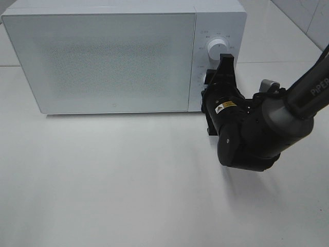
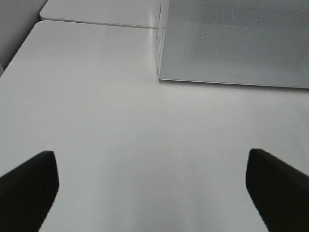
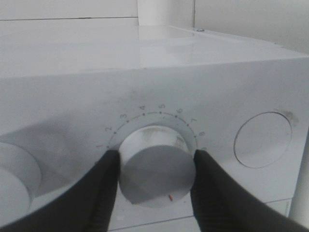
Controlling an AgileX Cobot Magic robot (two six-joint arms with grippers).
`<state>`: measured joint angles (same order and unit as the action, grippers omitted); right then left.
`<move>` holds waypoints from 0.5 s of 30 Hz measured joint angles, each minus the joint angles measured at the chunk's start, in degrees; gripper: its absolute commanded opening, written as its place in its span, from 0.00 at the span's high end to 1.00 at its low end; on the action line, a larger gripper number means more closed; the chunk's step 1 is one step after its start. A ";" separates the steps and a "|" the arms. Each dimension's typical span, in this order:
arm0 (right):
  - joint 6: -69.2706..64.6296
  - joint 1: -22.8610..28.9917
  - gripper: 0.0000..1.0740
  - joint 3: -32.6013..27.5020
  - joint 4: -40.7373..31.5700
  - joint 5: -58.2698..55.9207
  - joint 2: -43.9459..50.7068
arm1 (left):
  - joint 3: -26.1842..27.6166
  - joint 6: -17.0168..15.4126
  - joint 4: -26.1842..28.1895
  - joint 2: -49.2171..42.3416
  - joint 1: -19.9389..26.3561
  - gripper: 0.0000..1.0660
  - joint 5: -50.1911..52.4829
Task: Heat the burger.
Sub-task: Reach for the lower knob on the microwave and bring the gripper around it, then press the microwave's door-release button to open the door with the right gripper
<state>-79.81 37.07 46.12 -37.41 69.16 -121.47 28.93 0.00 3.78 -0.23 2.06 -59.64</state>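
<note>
The burger does not show in any view. A white microwave stands at the back of the table with its door closed. My right gripper reaches to its control panel, below the upper knob. In the right wrist view the gripper is shut on the numbered dial, one black finger pressed to each side of it. My left gripper hangs open over bare table in front of the microwave, holding nothing; it is outside the exterior high view.
Beside the gripped dial are a second knob and a round button. The right arm stretches in from the right edge. White tabletop spreads in front of the microwave, with a seam to another surface behind.
</note>
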 measured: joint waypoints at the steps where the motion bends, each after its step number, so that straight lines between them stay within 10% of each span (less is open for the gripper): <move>1: 0.00 0.00 0.68 0.00 0.00 0.00 0.00 | 0.00 0.00 0.00 0.00 0.00 0.08 0.00; 15: 0.34 1.09 0.33 0.86 3.95 -0.52 0.06 | 0.00 0.00 0.00 0.00 0.00 0.08 0.00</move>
<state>-79.47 38.16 46.98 -33.46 68.64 -121.41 28.93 0.00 3.78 -0.23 2.06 -59.64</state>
